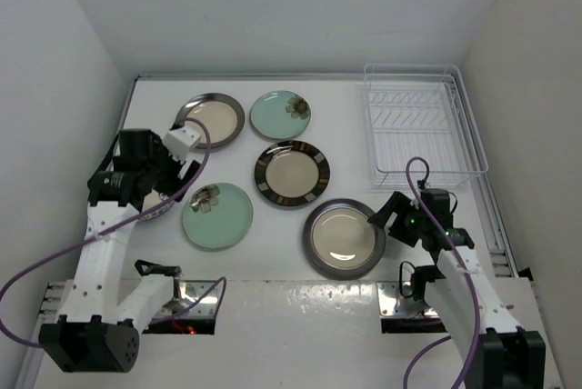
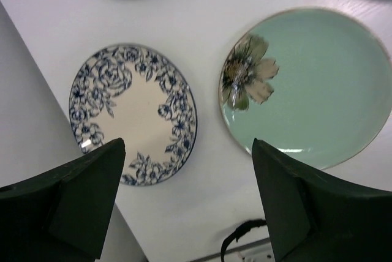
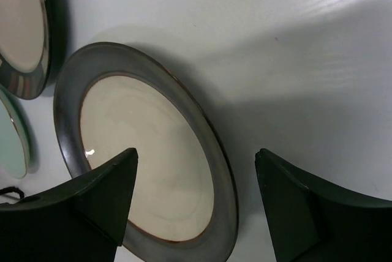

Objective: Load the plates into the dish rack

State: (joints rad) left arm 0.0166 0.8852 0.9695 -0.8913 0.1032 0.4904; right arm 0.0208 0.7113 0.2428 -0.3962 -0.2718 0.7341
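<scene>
Right gripper (image 3: 196, 155), jaws apart and empty, hovers over right edge of nearest grey-rimmed plate (image 3: 141, 152); dish rack (image 1: 414, 68) lies beyond.

You have six plates lying flat, face-up: grey-rimmed cream pair (image 1: 210, 121) (image 1: 344, 239), brown-rimmed cream plate (image 1: 292, 174), mint flowered pair (image 1: 280, 114) (image 1: 217, 215), blue-floral plate (image 2: 133, 114). White wire dish rack (image 1: 409, 67) stands far right.

Six round plates (image 1: 220, 116) (image 1: 280, 114) (image 1: 291, 174) (image 1: 218, 216) (image 1: 341, 239) (image 2: 131, 115), one white wire dish rack (image 1: 409, 66), two robot arms (image 1: 107, 253) (image 1: 466, 273)
</scene>
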